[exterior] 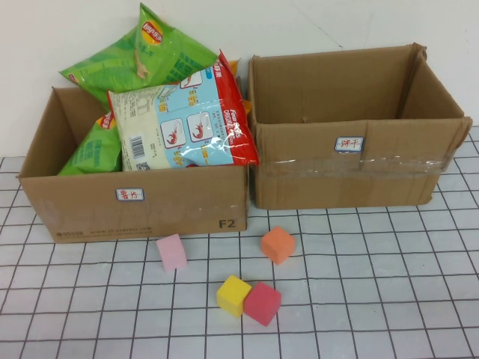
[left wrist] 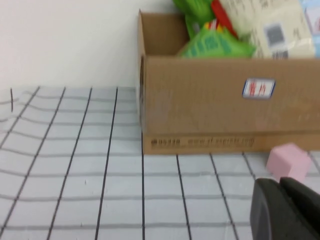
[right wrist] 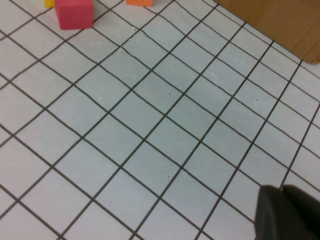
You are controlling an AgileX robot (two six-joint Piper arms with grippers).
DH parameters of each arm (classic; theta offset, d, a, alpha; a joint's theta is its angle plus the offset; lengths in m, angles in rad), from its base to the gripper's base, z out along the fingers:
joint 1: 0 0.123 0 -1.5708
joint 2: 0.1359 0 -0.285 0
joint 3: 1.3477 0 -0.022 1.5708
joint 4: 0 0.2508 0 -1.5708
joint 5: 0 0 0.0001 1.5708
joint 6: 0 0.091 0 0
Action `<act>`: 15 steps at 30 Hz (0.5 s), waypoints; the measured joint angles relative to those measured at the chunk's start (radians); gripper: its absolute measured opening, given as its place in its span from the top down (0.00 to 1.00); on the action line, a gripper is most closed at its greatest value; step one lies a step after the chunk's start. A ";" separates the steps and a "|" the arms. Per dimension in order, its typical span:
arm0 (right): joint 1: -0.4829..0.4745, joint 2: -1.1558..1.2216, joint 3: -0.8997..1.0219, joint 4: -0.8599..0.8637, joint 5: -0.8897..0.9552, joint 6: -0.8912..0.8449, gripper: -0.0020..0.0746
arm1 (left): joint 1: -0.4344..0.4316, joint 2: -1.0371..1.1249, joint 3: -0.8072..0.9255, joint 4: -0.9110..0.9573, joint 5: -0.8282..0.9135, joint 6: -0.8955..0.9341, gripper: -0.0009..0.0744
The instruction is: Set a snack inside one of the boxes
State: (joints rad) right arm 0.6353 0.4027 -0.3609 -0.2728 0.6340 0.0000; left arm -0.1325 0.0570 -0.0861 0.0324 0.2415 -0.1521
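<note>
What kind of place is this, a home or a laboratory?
Probably a lab test bench: a gridded table, two labelled boxes, foam cubes. Left gripper and right gripper hover shut.

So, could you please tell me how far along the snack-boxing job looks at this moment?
Snack bags already fill the left box, so some packing looks done; the right box shows nothing inside. Nothing is in hand: the left claw sits shut well above the table, and the right claw sits shut over bare grid. No loose snack shows on the table.
</note>
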 joint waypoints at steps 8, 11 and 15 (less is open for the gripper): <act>0.000 0.000 0.000 0.000 0.000 0.000 0.97 | 0.004 -0.062 0.111 -0.023 0.021 0.046 0.99; 0.000 0.000 0.000 0.002 0.000 0.000 0.97 | 0.004 -0.067 0.112 -0.032 0.064 0.047 0.99; 0.000 0.000 0.000 0.002 0.001 0.000 0.97 | 0.004 -0.067 0.112 -0.032 0.075 0.047 0.99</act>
State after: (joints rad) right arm 0.6353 0.4027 -0.3609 -0.2711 0.6349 0.0000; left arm -0.1283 -0.0098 0.0255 0.0000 0.3166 -0.1049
